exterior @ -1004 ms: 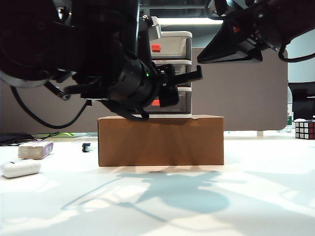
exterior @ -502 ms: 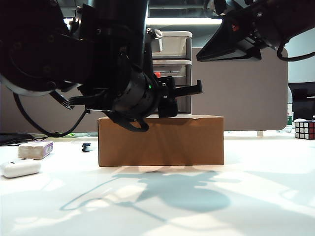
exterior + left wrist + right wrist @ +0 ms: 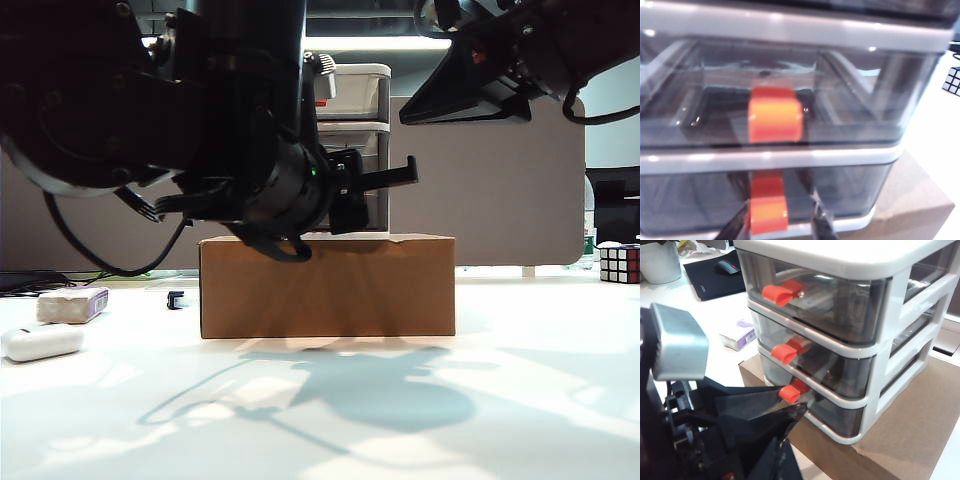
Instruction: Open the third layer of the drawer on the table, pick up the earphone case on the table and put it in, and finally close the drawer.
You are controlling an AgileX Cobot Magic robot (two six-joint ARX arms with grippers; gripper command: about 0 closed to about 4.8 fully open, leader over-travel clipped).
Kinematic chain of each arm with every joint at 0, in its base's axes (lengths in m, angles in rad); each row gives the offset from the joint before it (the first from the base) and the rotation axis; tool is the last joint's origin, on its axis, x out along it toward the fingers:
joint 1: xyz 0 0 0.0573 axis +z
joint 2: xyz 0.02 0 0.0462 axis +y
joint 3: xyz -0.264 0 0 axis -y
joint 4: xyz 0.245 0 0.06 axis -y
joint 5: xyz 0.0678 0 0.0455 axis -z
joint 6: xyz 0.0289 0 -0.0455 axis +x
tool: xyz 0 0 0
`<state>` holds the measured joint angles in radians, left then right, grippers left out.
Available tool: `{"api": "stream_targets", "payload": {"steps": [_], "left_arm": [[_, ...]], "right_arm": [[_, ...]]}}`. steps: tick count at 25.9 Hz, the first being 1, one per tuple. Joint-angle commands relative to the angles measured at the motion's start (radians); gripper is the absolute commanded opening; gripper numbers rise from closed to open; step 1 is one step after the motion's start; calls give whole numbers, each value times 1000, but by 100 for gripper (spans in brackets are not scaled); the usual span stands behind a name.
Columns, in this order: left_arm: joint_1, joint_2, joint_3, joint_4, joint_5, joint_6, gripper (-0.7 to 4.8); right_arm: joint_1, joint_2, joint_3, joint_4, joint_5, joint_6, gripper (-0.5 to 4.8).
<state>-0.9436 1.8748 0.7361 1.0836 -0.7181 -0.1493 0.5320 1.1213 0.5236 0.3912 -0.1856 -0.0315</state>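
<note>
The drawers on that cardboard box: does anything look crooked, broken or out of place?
Nothing stands out. The drawer unit sits square on the cardboard box, all three drawers shut. The left gripper straddles the bottom drawer's red handle; the right gripper hangs high. The earphone case lies on the table.

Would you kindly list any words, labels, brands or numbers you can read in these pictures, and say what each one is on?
None can be read.
The purple-edged block may carry print, but it is too small and blurred to tell.
The drawer, cardboard box, earphone case and cube show no text.
</note>
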Motion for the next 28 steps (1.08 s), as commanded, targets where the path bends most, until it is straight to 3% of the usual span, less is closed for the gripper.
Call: {"api": "stream_targets", "payload": {"steps": [1, 9, 11, 17, 25, 28], "left_arm": [[19, -3, 11, 10, 0, 11, 148], [31, -3, 11, 0, 0, 11, 144], [31, -3, 11, -6, 1, 11, 111], [34, 12, 11, -6, 23, 11, 79], [36, 15, 11, -4, 24, 10, 77], [36, 15, 11, -4, 24, 10, 46]], "right_arm": [[0, -2, 7, 17, -4, -4, -6], [0, -2, 7, 18, -4, -3, -6], [0, -2, 7, 19, -4, -3, -6], [0, -2, 7, 32, -3, -3, -6], [0, -2, 7, 33, -3, -4, -6], [0, -2, 7, 37, -2, -20, -6]]}}
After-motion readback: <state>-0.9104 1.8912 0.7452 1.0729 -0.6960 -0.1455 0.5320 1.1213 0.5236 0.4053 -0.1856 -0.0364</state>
